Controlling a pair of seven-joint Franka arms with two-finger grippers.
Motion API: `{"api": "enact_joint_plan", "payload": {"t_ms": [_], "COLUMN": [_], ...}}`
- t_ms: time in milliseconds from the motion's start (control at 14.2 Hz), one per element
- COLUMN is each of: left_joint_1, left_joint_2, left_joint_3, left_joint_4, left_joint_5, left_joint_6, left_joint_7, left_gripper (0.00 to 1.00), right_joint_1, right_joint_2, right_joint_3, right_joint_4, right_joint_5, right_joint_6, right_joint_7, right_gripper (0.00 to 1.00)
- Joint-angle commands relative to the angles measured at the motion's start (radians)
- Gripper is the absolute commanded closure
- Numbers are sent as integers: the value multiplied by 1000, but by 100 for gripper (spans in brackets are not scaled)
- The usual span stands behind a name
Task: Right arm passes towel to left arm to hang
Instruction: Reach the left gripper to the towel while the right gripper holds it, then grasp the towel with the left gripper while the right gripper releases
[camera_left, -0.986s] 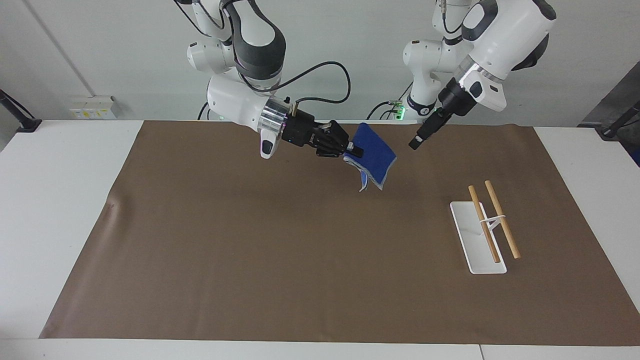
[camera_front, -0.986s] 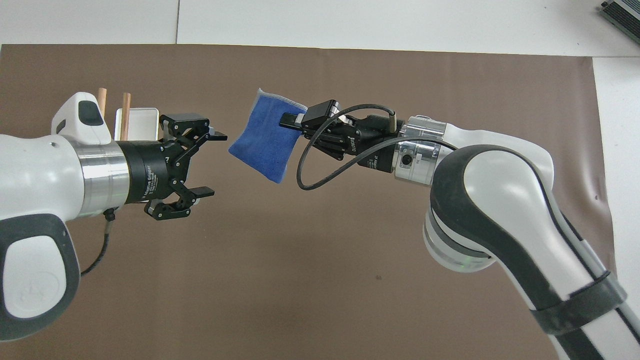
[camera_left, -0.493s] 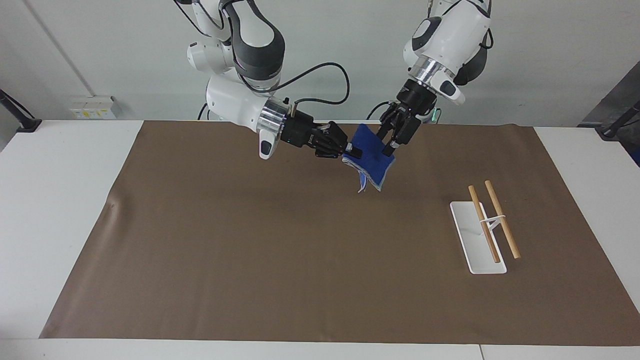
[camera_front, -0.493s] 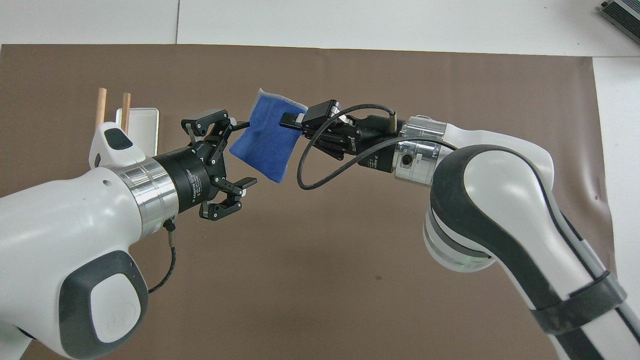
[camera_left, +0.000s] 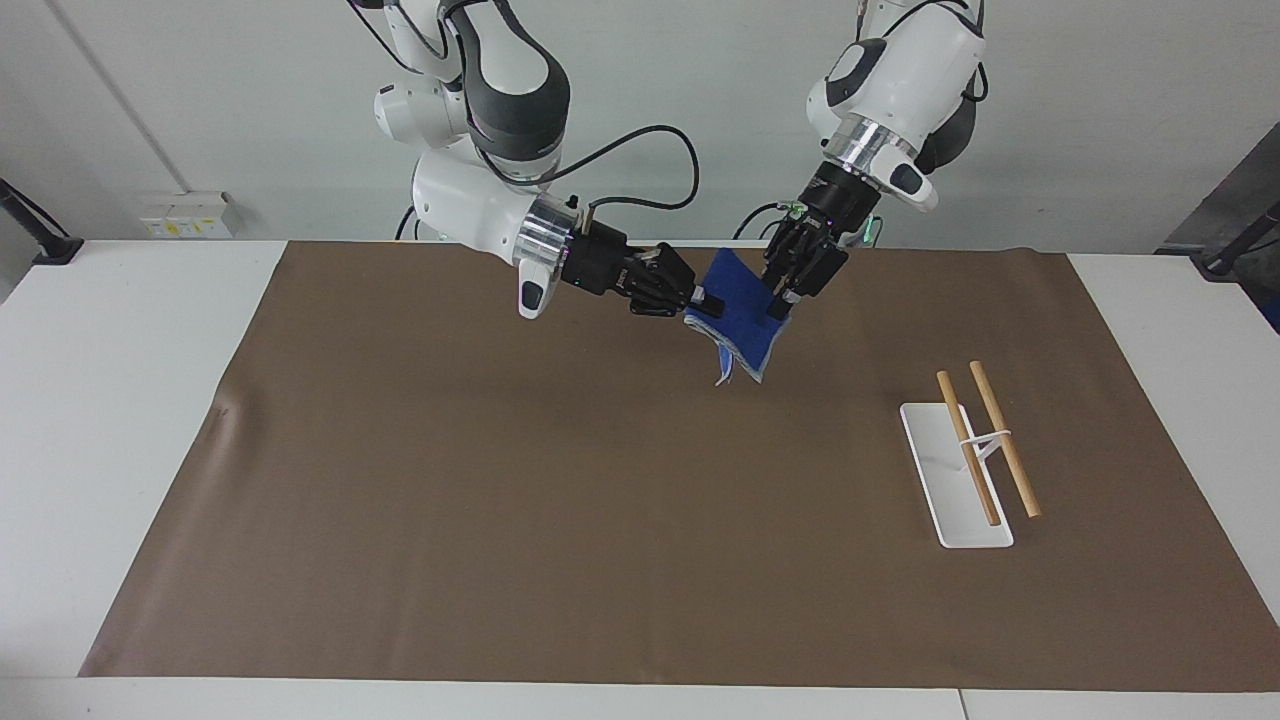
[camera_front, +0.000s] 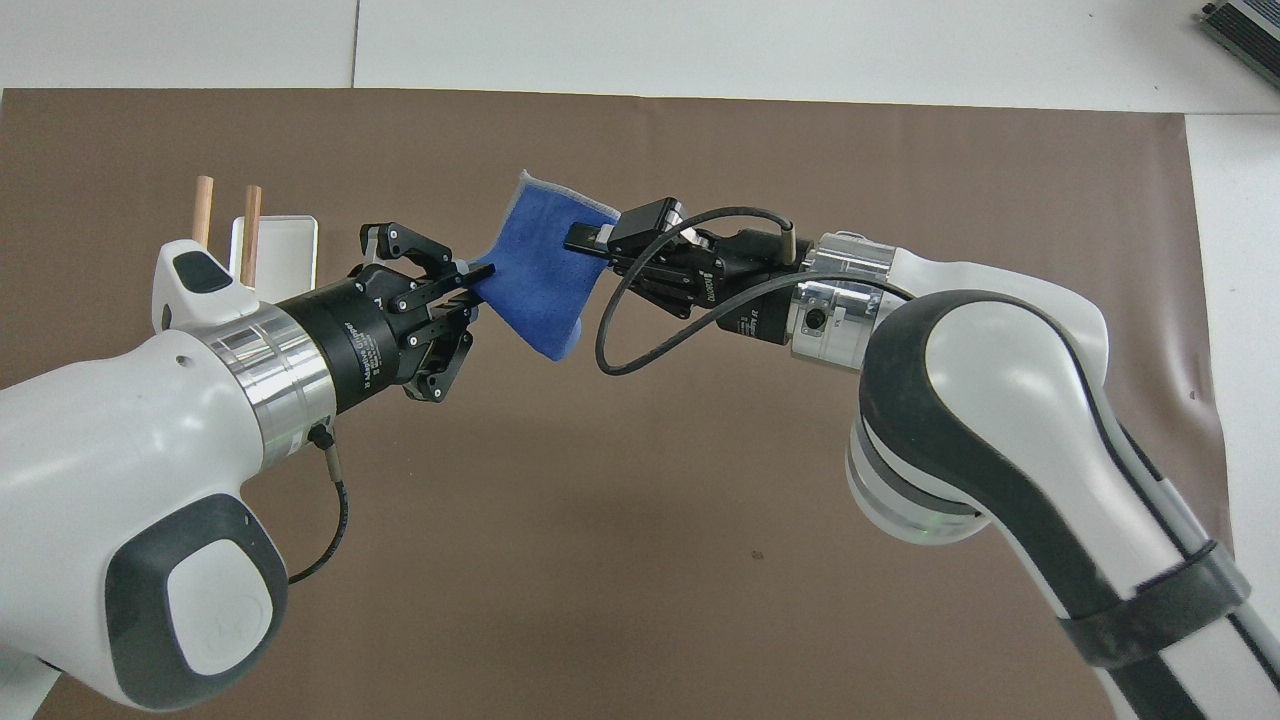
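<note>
The deep blue towel (camera_left: 742, 312) with pale grey edging hangs in the air over the brown mat (camera_left: 560, 480), between both grippers; it also shows in the overhead view (camera_front: 540, 290). My right gripper (camera_left: 700, 298) is shut on one edge of it, seen in the overhead view (camera_front: 585, 240). My left gripper (camera_left: 779, 303) is closing its fingers on the other edge, seen in the overhead view (camera_front: 478, 282). The towel's lower corner droops loose below both grippers.
A white towel rack base (camera_left: 955, 480) with two wooden rails (camera_left: 1003, 438) stands on the mat toward the left arm's end of the table; the rails' tips show in the overhead view (camera_front: 250, 215). White table surface (camera_left: 120, 400) surrounds the mat.
My left gripper moved in from beside the towel, reached its edge and is closing its fingers on it. My right gripper kept holding the towel, almost still.
</note>
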Motion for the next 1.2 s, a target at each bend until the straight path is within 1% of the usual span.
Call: {"api": "enact_joint_plan", "payload": {"t_ms": [0, 282, 352, 423, 493, 563, 634, 704, 845, 915, 1056, 1127], "left_joint_1": [-4, -3, -3, -1, 0, 7, 14, 17, 40, 42, 51, 72], "left_joint_2": [-3, 0, 0, 0, 0, 0, 0, 3, 14, 37, 81, 95], "left_joint_3": [5, 6, 6, 6, 8, 8, 8, 9, 9, 9, 9, 9], "left_joint_4": [-15, -11, -12, -11, -11, -12, -14, -14, -21, -24, -32, -37], "left_joint_5": [-22, -22, -20, -20, -20, -19, -17, -14, -7, -6, -6, -5], "left_joint_6": [29, 28, 26, 26, 25, 25, 25, 26, 48, 77, 141, 173], "left_joint_7": [-4, 4, 9, 3, 6, 7, 7, 9, 9, 12, 13, 13], "left_gripper": [100, 100, 100, 100, 100, 100, 100, 100, 100, 100, 100, 100], "right_joint_1": [-5, -5, -7, -7, -7, -5, -5, -5, -7, -7, -16, -22], "right_joint_2": [-9, -9, -9, -7, -7, -7, -6, -4, -4, -6, -9, -9], "right_joint_3": [7, 7, 7, 7, 7, 7, 7, 6, 6, 4, -1, -4], "right_joint_4": [-15, -15, -15, -15, -15, -16, -19, -24, -45, -58, -94, -101], "right_joint_5": [26, 26, 26, 19, 16, 8, -30, -100, -269, -359, -557, -642], "right_joint_6": [17, 27, 27, 29, 44, 73, 85, 89, 162, 191, 193, 185], "right_joint_7": [-39, -31, -28, -28, -28, -30, -27, -24, 14, 44, 109, 142], "right_gripper": [100, 100, 95, 54, 1, 0, 0, 0, 0, 0, 0, 0]}}
